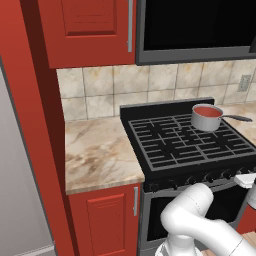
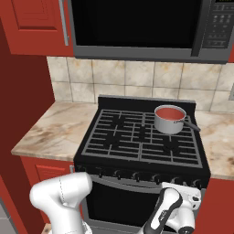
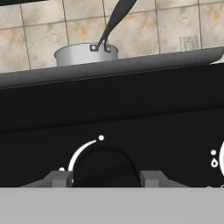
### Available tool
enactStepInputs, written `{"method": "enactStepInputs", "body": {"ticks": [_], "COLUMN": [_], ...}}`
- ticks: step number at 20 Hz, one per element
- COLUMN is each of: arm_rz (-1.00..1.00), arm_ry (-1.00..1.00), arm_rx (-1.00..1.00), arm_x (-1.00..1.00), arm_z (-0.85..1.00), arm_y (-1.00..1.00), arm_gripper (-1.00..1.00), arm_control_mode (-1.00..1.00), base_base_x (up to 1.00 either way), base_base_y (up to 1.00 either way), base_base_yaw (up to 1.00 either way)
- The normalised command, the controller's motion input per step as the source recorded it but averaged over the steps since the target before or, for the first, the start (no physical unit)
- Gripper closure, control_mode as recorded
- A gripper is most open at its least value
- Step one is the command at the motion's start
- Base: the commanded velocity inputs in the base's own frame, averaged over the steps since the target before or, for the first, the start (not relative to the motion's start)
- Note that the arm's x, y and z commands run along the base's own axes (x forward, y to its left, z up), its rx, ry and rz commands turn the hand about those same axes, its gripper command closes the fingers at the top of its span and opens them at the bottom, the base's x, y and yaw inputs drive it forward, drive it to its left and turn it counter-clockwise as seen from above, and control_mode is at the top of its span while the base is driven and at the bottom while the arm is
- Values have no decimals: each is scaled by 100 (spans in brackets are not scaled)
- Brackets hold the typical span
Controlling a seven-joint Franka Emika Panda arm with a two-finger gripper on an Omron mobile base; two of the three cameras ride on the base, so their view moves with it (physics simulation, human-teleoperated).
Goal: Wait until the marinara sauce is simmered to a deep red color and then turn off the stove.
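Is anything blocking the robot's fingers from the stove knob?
No, nothing visible does. In the hand view the gripper faces a dark round knob on the stove front, one fingertip on each side, with nothing between. The saucepan of marinara sauce sits up on the grates, well clear.

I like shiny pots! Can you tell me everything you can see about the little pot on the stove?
The saucepan is small, round and grey, like brushed metal, with straight sides. A long dark handle, fixed on by two rivets, sticks out to the right. It stands upright on the black grates at the back right of the stove, touching nothing else. Smooth orange-red marinara sauce fills it almost to the rim. It has no lid.
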Motion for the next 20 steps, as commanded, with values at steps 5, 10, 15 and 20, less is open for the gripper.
{"method": "enactStepInputs", "body": {"ticks": [5, 10, 15, 20], "arm_rz": [0, 0, 0, 0], "arm_ry": [0, 0, 0, 0], "arm_rx": [0, 0, 0, 0], "arm_x": [0, 0, 0, 0], "arm_z": [0, 0, 0, 0], "arm_y": [0, 0, 0, 0], "arm_gripper": [100, 100, 100, 100], "arm_control_mode": [-100, -100, -100, -100], "base_base_x": [0, 0, 0, 0], "base_base_y": [0, 0, 0, 0], "base_base_yaw": [0, 0, 0, 0]}}
